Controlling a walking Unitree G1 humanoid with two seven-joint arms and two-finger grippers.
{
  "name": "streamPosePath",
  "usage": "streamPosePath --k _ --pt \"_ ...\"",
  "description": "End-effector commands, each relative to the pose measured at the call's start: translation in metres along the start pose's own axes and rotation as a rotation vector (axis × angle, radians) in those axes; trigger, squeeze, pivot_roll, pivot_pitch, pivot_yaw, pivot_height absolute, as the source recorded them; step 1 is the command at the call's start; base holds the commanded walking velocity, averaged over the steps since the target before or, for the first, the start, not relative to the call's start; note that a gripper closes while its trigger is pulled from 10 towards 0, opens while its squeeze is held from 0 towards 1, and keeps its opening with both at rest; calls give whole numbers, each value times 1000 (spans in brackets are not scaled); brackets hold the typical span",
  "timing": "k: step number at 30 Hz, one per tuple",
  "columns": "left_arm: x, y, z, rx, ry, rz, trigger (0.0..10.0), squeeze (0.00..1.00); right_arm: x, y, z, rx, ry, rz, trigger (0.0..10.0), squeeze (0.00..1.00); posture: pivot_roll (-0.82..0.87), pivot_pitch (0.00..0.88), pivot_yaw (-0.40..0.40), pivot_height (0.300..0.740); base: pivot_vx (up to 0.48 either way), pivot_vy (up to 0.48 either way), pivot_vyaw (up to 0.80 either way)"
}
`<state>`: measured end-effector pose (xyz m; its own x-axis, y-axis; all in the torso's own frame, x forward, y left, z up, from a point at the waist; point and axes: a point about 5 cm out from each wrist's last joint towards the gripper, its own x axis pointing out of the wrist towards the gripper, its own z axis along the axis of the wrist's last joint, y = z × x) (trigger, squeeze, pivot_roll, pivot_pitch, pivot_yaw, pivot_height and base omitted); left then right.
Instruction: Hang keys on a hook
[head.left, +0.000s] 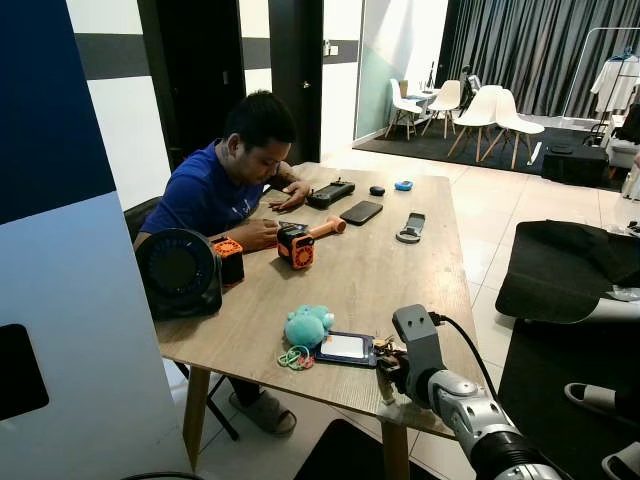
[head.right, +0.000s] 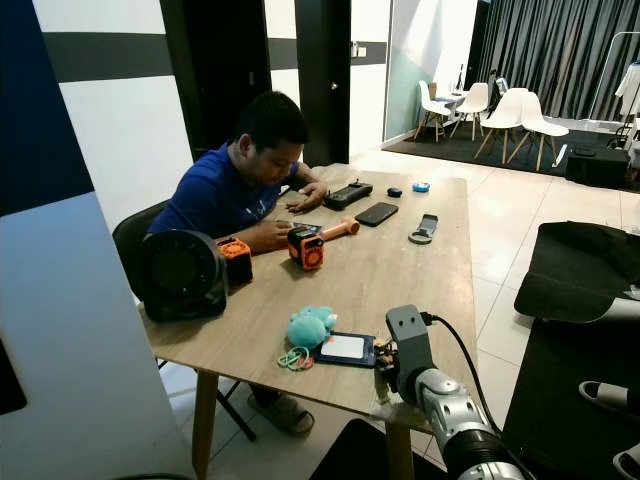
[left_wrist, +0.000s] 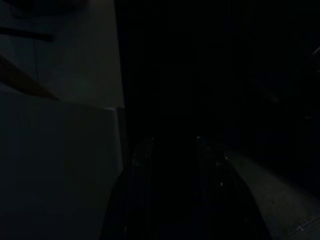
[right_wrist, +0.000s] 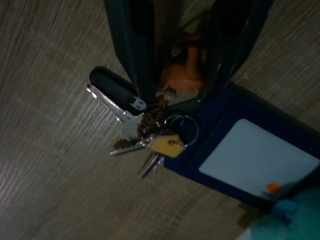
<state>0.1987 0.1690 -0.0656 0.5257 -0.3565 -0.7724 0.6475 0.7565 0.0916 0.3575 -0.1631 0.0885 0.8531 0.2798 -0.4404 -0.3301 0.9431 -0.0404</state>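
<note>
Right gripper (right_wrist: 175, 95), fingers spread around the keys (right_wrist: 150, 135) lying on the table (head.left: 380, 270) beside a card holder (right_wrist: 250, 155): lifting the ring should bring the attached holder up too.

the right tool (right_wrist: 172, 102) hangs over the wooden desk (right_wrist: 50, 175), fingers (right_wrist: 132, 60) apart, straddling the keys (right_wrist: 145, 132) beside a blue card holder (right_wrist: 250, 160).

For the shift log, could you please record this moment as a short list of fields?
Keys: bunch lying on wooden table, beside blue card holder
Right gripper: down over the bunch, fingers either side of an orange tag
Left gripper: idle, dark view
Nearby: teal plush toy
Person: seated at table
Hook: not visible
</note>
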Motion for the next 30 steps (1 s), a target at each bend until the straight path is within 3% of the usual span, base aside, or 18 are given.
streamPosePath --k 1,10,14,16,19,21,23,24,25,26,27,28,30 --pt "-1 2 -4 20 32 3 10000 0 0 7 -27 26 114 30 196 0 58 7 17 740 0 0 0" --pt "-1 2 -6 27 43 0 10000 0 -1 7 -27 37 106 38 0 0 59 6 19 740 0 0 0" --pt "-2 3 -6 29 43 3 10000 0 -1 1 -10 72 10 14 0 0 61 9 20 740 0 0 0" --pt "-2 5 -5 29 43 7 10000 0 -2 -3 18 145 -149 13 0 0 61 9 20 740 0 0 0" --pt "-2 5 -5 29 43 7 10000 0 -2 -3 18 145 -149 13 0 0 61 9 20 740 0 0 0" --pt "-3 6 -6 31 44 9 10000 0 -9 -9 54 208 -352 22 0 0 59 13 26 740 0 0 0" --pt "-3 6 -6 31 44 9 10000 0 -9 -9 54 208 -352 22 0 0 59 13 26 740 0 0 0" --pt "-3 6 -6 32 46 9 10000 0 -15 -12 74 235 -463 28 0 0 59 13 25 740 0 0 0" --pt "-3 6 -6 32 46 9 10000 0 -15 -12 74 235 -463 28 0 0 59 13 25 740 0 0 0" --pt "-3 6 -7 32 47 9 10000 0 -23 -15 94 260 -574 30 0 0 59 13 25 740 0 0 0" --pt "-3 6 -7 32 47 9 10000 0 -23 -15 94 260 -574 30 0 0 59 13 25 740 0 0 0" --pt "-3 6 -7 32 48 9 10000 0 -31 -17 109 274 -659 30 0 0 61 15 24 740 0 0 0" --pt "-3 5 -7 31 48 9 10000 0 -36 -18 119 284 -712 31 0 0 61 15 24 740 0 0 0"
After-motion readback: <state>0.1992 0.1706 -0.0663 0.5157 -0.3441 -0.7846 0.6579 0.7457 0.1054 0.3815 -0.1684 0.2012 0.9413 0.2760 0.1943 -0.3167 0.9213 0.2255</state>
